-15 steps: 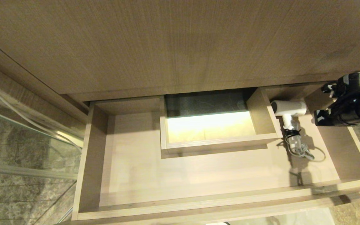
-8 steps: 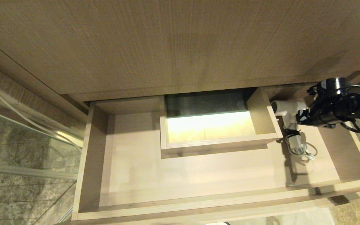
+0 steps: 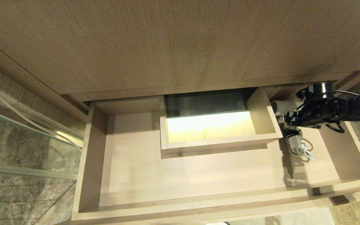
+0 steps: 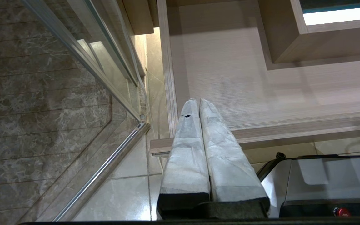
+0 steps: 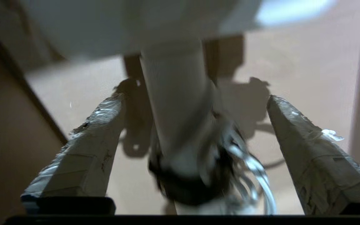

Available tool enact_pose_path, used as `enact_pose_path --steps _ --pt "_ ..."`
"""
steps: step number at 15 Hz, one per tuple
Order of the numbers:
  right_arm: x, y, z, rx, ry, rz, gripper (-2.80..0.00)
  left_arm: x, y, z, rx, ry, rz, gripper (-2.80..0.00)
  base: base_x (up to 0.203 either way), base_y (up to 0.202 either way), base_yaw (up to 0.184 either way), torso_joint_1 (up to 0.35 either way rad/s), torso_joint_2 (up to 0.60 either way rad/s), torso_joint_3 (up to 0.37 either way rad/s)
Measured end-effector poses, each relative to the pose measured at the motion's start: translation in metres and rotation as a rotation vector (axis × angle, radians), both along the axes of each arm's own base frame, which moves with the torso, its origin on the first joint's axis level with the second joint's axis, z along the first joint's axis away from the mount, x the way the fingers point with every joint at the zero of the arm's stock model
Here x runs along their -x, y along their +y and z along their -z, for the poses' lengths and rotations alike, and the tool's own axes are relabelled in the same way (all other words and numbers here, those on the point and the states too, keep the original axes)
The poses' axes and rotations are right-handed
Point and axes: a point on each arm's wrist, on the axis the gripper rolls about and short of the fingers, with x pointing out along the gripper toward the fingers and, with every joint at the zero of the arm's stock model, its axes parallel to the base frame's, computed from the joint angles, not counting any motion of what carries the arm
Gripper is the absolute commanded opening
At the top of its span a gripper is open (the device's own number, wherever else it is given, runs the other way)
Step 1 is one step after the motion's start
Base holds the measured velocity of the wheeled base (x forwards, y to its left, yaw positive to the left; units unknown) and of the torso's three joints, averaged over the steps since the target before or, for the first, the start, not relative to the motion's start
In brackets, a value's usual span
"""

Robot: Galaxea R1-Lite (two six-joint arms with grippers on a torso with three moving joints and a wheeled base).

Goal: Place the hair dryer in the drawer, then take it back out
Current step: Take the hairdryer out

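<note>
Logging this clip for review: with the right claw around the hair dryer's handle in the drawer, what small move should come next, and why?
Probably close the right claw on the hair dryer. Its fingers stand open on either side of the white handle, not touching it, and the dryer lies in the drawer at the right back corner. The left claw is parked, shut.

hair dryer (image 3: 281, 107) barrel partly hidden behind right pincer (image 3: 287, 118) (head view), handle blurred (wrist view)
</note>
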Motion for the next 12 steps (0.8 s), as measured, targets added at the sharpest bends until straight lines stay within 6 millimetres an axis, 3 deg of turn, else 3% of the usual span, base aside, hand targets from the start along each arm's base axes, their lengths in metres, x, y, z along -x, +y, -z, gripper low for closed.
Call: enact_pose_path --steps 4,5,9,12 --pt "-0.017 -0.001 0.015 -0.002 -0.004 -0.004 0.00 0.000 0.000 0.000 0.000 0.000 0.000 -2.80 0.000 0.000 0.000 0.000 0.00 0.000" --pt "-0.020 -0.002 0.019 -0.004 -0.001 -0.004 -2.80 0.000 0.000 0.000 0.000 0.000 0.000 -2.80 0.000 0.000 0.000 0.000 0.00 0.000" --pt "-0.027 -0.002 0.028 -0.016 -0.001 0.002 -2.80 0.000 0.000 0.000 0.000 -0.001 -0.001 -2.80 0.000 0.000 0.000 0.000 0.00 0.000" --pt "-0.026 -0.002 0.023 0.006 -0.001 -0.011 -2.80 0.000 0.000 0.000 0.000 -0.001 0.000 -2.80 0.000 0.000 0.000 0.000 0.00 0.000"
